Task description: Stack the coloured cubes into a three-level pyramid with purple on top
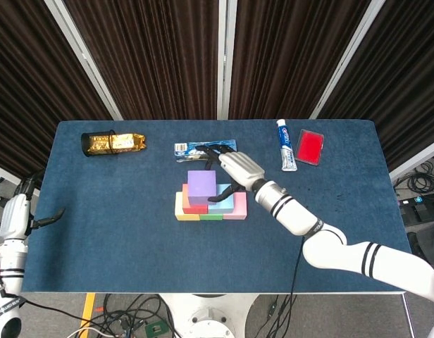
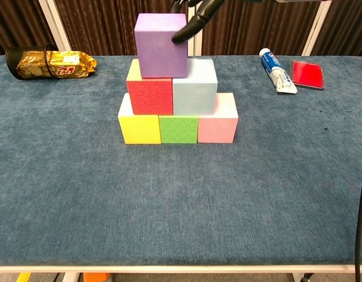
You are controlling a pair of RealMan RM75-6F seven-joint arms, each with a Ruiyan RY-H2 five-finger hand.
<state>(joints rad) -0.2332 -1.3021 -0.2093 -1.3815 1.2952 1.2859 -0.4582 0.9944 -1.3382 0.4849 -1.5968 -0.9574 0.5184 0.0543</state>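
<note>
Purple cube sits square atop our pyramid, no long axis; right hand fingertip touches it, fingers spread.

a purple cube is set upright on top, across the seam of a red cube and a pale blue cube. these are borne by a touching row of yellow cube, green cube and pink cube.

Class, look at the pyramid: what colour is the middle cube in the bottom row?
Green: the middle bottom cube shows best in the chest view.
</note>
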